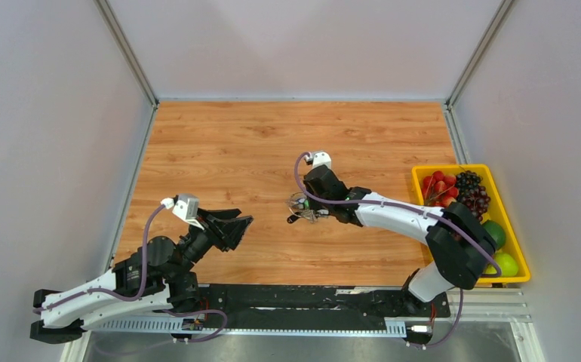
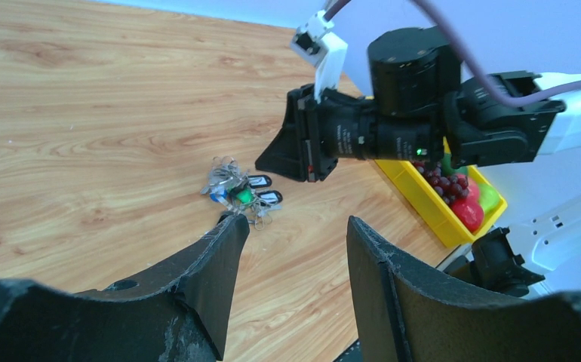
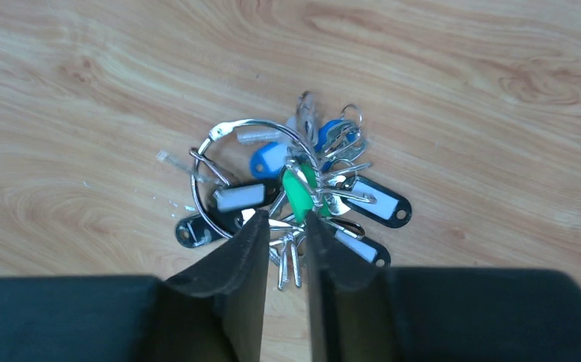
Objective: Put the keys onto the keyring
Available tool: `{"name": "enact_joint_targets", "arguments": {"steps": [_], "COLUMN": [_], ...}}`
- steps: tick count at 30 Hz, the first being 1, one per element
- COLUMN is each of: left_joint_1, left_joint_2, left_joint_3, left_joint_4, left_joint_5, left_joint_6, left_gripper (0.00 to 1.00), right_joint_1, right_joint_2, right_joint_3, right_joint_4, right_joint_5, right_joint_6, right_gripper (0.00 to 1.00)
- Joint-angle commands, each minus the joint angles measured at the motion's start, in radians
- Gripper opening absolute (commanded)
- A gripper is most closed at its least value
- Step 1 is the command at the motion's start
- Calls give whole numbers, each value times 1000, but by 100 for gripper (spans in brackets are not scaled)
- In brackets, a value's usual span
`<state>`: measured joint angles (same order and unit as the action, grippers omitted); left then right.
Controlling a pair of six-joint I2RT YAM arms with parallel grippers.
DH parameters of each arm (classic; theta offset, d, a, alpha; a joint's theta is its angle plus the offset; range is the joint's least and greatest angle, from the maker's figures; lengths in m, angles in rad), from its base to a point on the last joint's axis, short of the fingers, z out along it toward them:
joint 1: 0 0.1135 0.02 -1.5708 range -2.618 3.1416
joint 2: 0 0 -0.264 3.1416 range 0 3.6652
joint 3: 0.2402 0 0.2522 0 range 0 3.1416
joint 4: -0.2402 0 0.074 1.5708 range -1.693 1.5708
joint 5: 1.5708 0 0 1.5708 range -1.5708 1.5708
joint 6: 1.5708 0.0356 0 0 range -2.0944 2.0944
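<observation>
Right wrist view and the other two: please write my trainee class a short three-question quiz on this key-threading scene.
1. True or false: the left end effector grips one of the small silver metal keys.
2. Which side of the wooden table holds the yellow plastic bin of fruit? A the left arm's; B the right arm's; C the middle of the far edge.
3. Fill in: the plastic key tag lying just ahead of the right end effector is ___ in colour.
Key: 1 false, it stands open and empty. 2 B. 3 green.
</observation>
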<state>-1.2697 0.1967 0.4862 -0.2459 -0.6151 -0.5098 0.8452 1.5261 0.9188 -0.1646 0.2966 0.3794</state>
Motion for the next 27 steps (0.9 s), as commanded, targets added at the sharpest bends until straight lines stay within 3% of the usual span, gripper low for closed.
{"name": "enact_joint_targets", "arguments": {"steps": [1, 8, 10, 11, 13, 16, 19, 22, 27], "left_joint_1": [0, 0, 0, 0, 0, 0, 0, 0, 0], "left_joint_2": [11, 16, 26, 30, 47, 84, 125, 159, 223], "left_joint_3": [6, -4, 3, 10, 26, 53, 85, 113, 177], "left_joint_4": [22, 16, 14, 13, 9, 5, 8, 9, 11], "left_joint_5": [-17, -60, -70, -73, -78, -85, -89, -98, -100], "left_joint_6": [15, 28, 37, 40, 55, 74, 97, 123, 172], "left_gripper": [61, 62, 62, 62, 64, 81, 89, 99, 100], "right_joint_1": [-1, -3, -1, -1, -1, -1, 1, 4, 10], "right_joint_2": [12, -78, -132, -154, -195, -256, -310, -348, -398], "right_joint_3": [-1, 3, 5, 7, 10, 15, 23, 34, 45], "right_joint_4": [103, 103, 92, 80, 54, 24, 3, -31, -70], "right_joint_5": [-51, -58, -45, -38, -25, -37, -55, 31, 176], "right_joint_6": [10, -2, -12, -15, -23, -29, -45, -34, -44], "right_gripper": [37, 73, 94, 99, 100, 100, 100, 100, 100]}}
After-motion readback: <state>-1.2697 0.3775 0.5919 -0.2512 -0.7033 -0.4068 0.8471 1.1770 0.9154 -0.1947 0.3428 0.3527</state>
